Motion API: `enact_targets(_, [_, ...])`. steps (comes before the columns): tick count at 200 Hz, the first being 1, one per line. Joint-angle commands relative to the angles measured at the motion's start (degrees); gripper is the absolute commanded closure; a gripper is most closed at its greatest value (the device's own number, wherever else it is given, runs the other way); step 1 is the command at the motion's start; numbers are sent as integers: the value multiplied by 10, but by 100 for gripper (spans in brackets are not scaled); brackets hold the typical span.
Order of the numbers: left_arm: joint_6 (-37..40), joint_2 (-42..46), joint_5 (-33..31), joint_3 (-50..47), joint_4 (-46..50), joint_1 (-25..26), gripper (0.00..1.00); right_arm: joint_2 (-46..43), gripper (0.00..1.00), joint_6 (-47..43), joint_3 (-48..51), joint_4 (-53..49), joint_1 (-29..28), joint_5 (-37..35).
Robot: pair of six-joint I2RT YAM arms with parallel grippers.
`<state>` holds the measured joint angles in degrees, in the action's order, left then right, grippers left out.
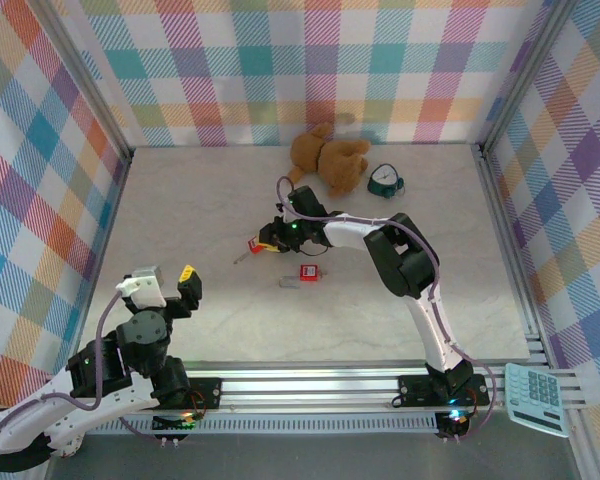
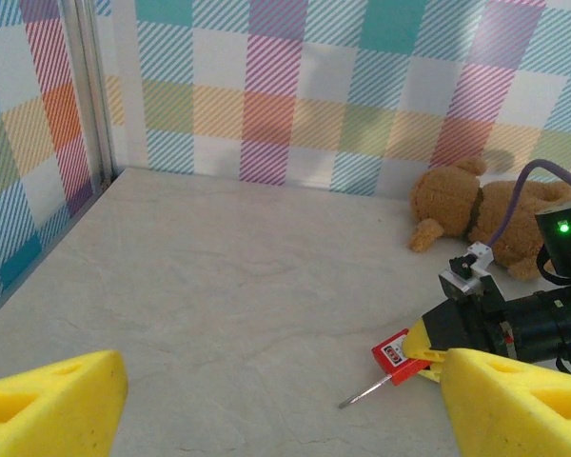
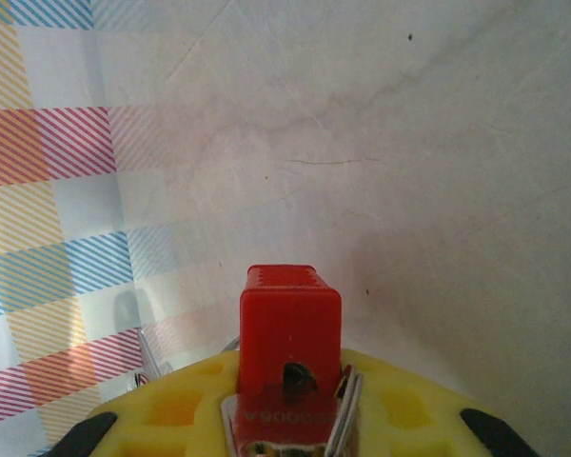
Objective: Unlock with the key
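Nearest the bases, the left gripper (image 2: 285,373) hangs above the table (image 1: 180,200) with its yellow fingers (image 2: 514,405) spread wide and nothing between them. It is the free tool.

Farther out, a second padlock (image 1: 309,272) lies loose on the table to the right, apart from the rest.

Beyond that lies the key (image 2: 366,391), a thin silvery shaft flat on the surface. From the left gripper it lies ahead and to the right, well apart. Its long axis runs on a diagonal, the near end pointing back and left and the far end leading up to the red padlock (image 2: 392,354). The shaft's far end meets the lock, but whether it sits in it or merely touches it cannot be told.

The right gripper (image 1: 269,240) is still on that red padlock, holding it by the shackle end low over the table, with the red body sticking out past the fingertips toward the key. This arm is much the nearer of the two to the key, and its fingers are starting to open.

So the pick-up probably falls to the right arm, which would need to let go of the padlock and turn its fingers across the diagonal shaft.

Farthest off, a teddy bear (image 1: 328,158) lies by the back wall.
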<state>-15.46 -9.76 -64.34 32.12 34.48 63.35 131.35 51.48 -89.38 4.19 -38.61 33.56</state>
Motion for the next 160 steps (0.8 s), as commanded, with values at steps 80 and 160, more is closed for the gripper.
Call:
enact_targets(80, [17,-12,17,-8,-26,4,16,-19,45,-82,21,-97,21,-46])
enact_targets(160, [33,-45,1,-8,-70,4,0,-122,23,-167,3,-281,52,-184])
